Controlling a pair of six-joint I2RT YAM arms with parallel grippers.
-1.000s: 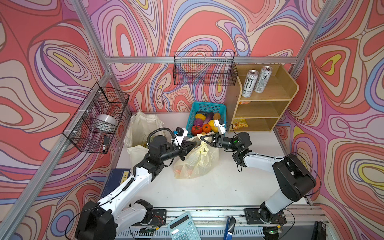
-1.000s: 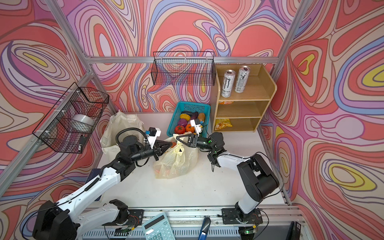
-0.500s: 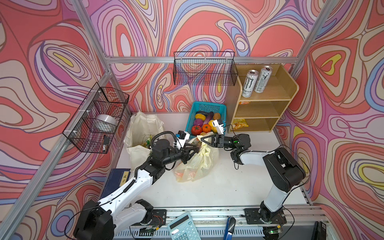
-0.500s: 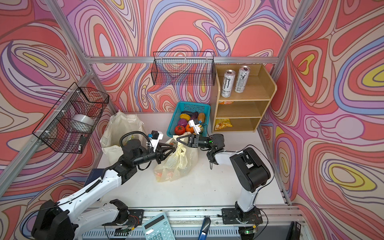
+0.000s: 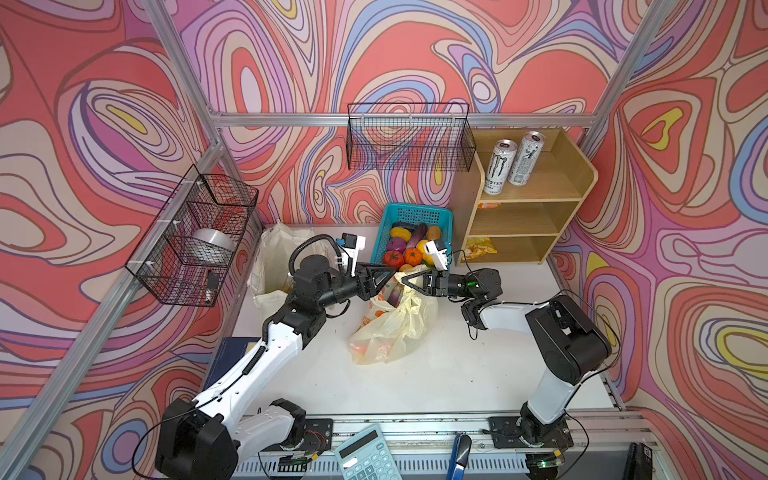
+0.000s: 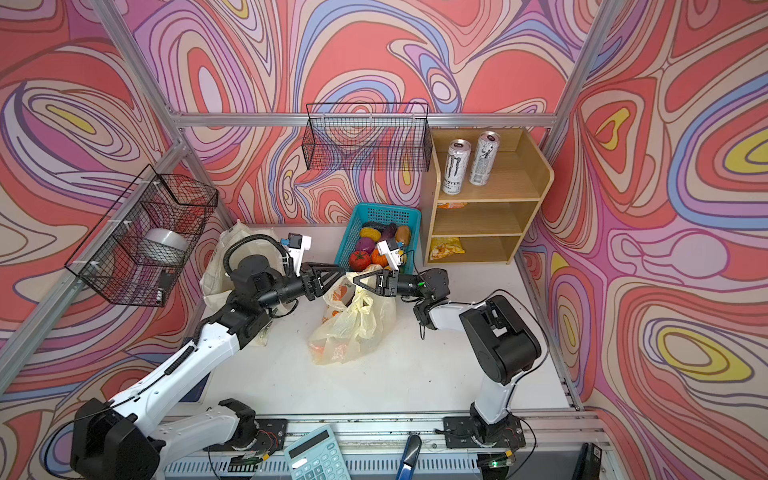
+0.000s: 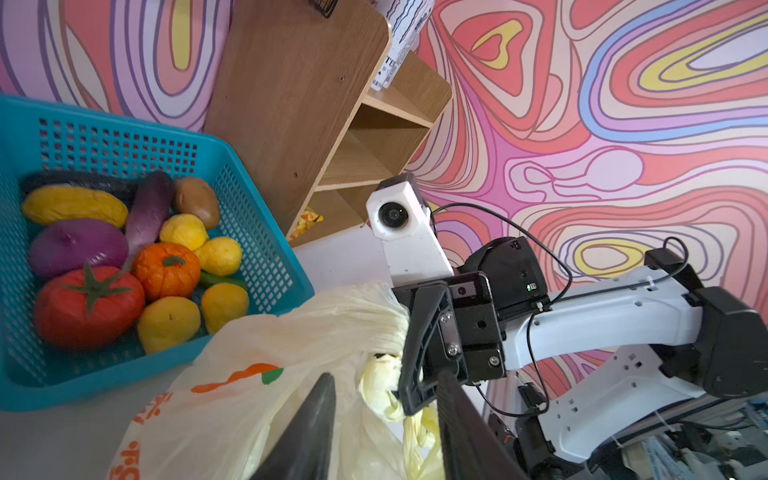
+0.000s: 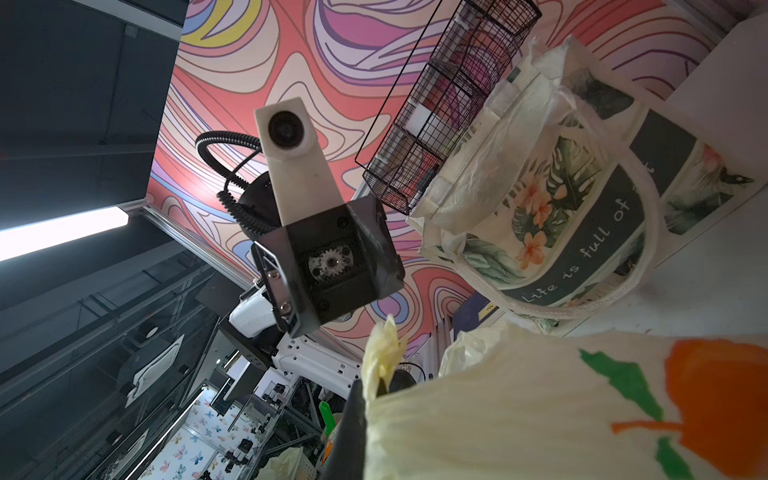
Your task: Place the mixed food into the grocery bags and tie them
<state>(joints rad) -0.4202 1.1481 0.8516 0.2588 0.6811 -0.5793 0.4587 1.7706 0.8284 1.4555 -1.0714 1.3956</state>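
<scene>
The thin yellow plastic carrier bag (image 5: 395, 328) slumps in the middle of the surface (image 5: 436, 374), its top lifted by the right gripper (image 5: 405, 279), whose fingers are pinched tight on a twisted bit of handle. The left gripper (image 5: 388, 275) faces it almost tip to tip, fingers part-way open and gripping nothing — in the left wrist view bag film lies loose between them. Something purple shows near the bag's mouth, yet most of the toy vegetables (image 5: 392, 257) sit in the teal basket (image 5: 417, 212) at twelve o'clock from it, a snack packet (image 5: 478, 248) lies on the bottom shelf of the wooden shelf unit (image 5: 536, 189) at two o'clock, and the canvas tote (image 5: 276, 257) stands at ten o'clock.

From where I stand the weak point is that single pinch. The film is thin and slick; a sideways pull could slip it free or tear it, and the mouth would collapse. The two grippers are also very near each other — a closing move by the left could knock the right's fingers, or catch only a fold instead of a handle, leaving a knot that will not hold.
</scene>
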